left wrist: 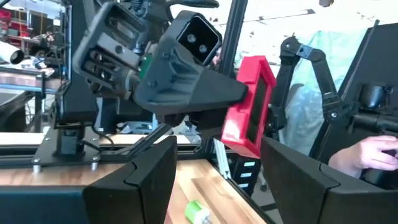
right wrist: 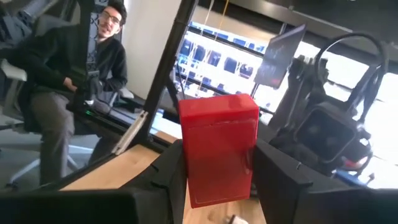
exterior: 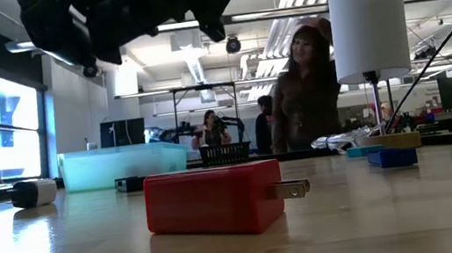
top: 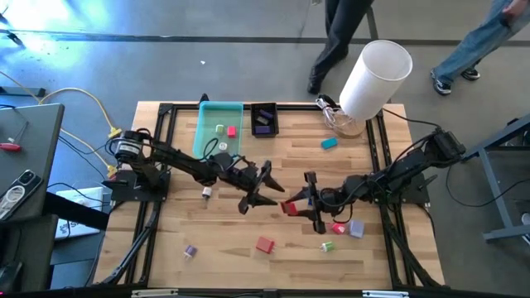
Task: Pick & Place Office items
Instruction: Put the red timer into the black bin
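My right gripper (top: pixel 300 205) is near the table's middle, shut on a red block (top: pixel 290 208), which also shows in the left wrist view (left wrist: pixel 249 109). My left gripper (top: pixel 263 192) hangs open just left of it, facing the block, with its fingers (left wrist: pixel 143 180) spread wide and touching nothing. A second red block with metal prongs (exterior: pixel 214 201) lies flat on the table near the front edge (top: pixel 265 244). Small green (top: pixel 327 246), pink-red (top: pixel 338 228) and purple (top: pixel 356 228) pieces lie by the right gripper. My right gripper pinches the red block's two opposite side faces (right wrist: pixel 249 155) between its two fingers (right wrist: pixel 280 177). The fingers come roughly level from the table's right. The block is lifted clear of the table and stands upright between the fingers, its far end sticking out past them.
A teal tray (top: pixel 207 132) holding a green and a red piece and a black basket (top: pixel 263 118) sit at the far edge. A large white cylinder (top: pixel 377 70) leans at the far right. A teal piece (top: pixel 330 142), a white piece (top: pixel 206 192) and a purple piece (top: pixel 190 250) lie scattered. People move beyond the table.
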`<state>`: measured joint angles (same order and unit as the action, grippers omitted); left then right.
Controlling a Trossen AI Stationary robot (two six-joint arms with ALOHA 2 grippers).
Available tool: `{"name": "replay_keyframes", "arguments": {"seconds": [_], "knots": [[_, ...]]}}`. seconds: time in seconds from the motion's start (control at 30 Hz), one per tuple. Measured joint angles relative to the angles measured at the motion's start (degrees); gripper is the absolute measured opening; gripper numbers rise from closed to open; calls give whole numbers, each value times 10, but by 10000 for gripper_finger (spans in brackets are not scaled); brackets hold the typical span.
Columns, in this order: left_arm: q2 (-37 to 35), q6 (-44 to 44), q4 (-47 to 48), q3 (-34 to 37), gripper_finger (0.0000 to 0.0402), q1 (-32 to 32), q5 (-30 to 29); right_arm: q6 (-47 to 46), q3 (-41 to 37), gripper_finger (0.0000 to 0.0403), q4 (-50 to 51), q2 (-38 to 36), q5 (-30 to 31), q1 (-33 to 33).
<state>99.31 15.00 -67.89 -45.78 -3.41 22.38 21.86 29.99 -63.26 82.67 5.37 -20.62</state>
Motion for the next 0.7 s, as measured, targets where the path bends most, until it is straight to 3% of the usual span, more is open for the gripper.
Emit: {"name": "replay_keyframes", "arguments": {"seconds": [0.7], "knots": [[0, 0, -26, 0, 222, -21, -6, 84, 36, 136, 57, 0, 5, 39]]}}
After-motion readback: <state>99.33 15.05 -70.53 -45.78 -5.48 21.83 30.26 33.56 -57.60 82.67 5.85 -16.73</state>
